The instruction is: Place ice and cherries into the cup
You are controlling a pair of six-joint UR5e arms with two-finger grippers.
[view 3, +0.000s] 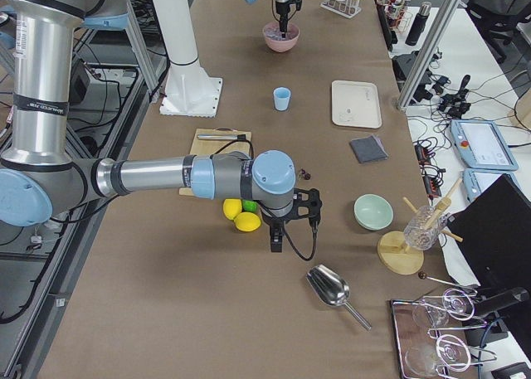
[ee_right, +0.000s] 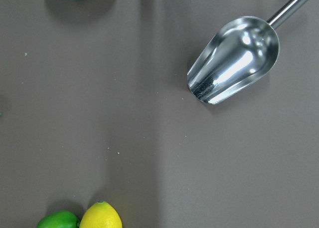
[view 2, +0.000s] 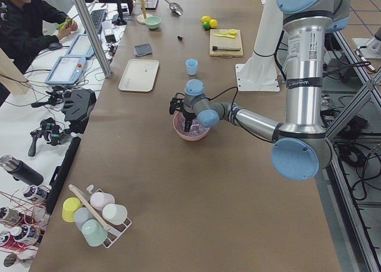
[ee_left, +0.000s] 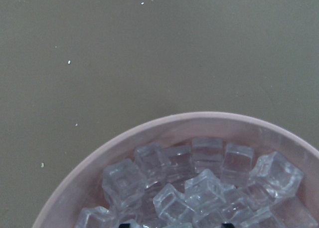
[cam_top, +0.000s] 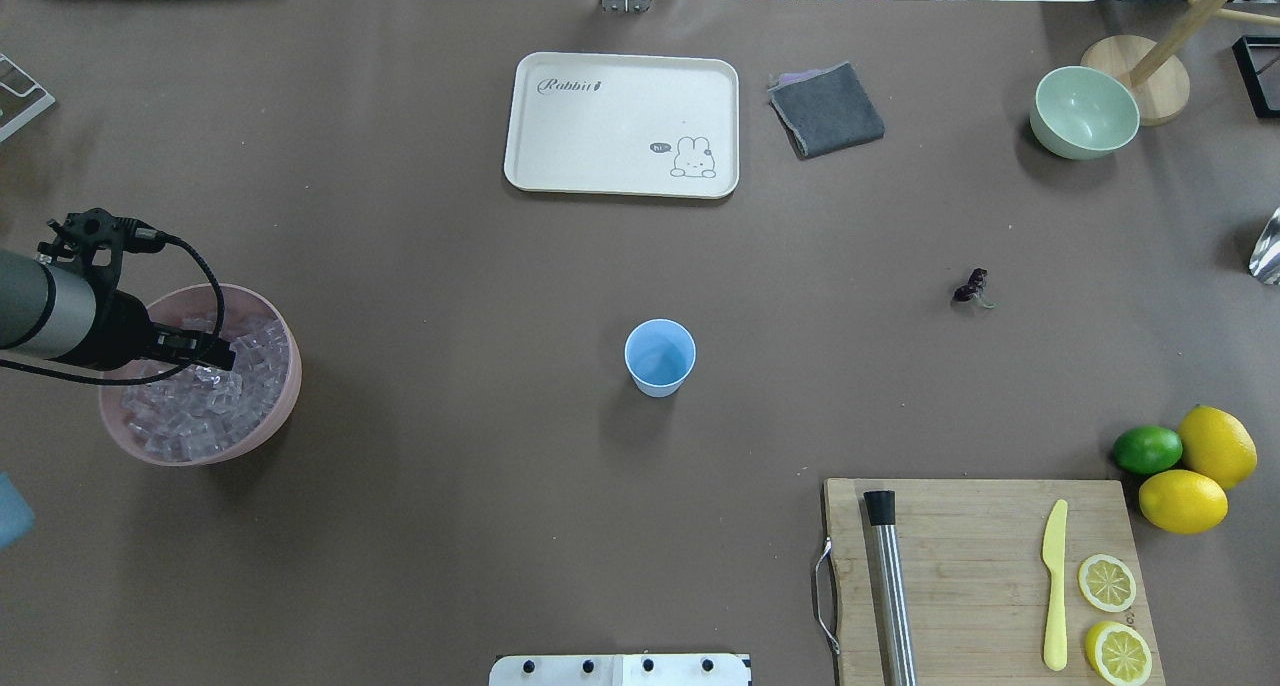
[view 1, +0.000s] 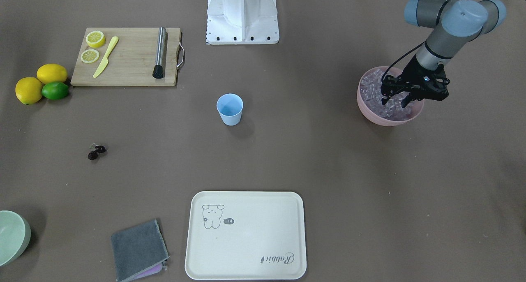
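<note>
Your left gripper (view 1: 395, 100) is down in the pink bowl (view 1: 390, 121). Its jaws stand well apart, and the tips are just above the ice (ee_left: 199, 188). As far as the wrist view shows, nothing is pinched between them. You are on the first step, taking ice, and the grasp is not yet made.

The cubes lie heaped and loose, and they look slick, so I judge one could squirt out as the jaws close. Pick a cube that sits proud of the pile and close squarely on its flat faces.

The cup (view 1: 229, 109) stands upright and looks empty at mid-table, well apart from the bowl on the robot's left of it. The next carry calls for a lift clear of the bowl's rim, then a move across until you are over the cup's mouth. That mouth is small, so release low and centred.

The cherries (view 1: 96, 151) lie on the bare table beyond the cup, untouched. Your right gripper (view 3: 276, 242) hangs near the metal scoop (ee_right: 234, 61). Its jaws are wide apart.
</note>
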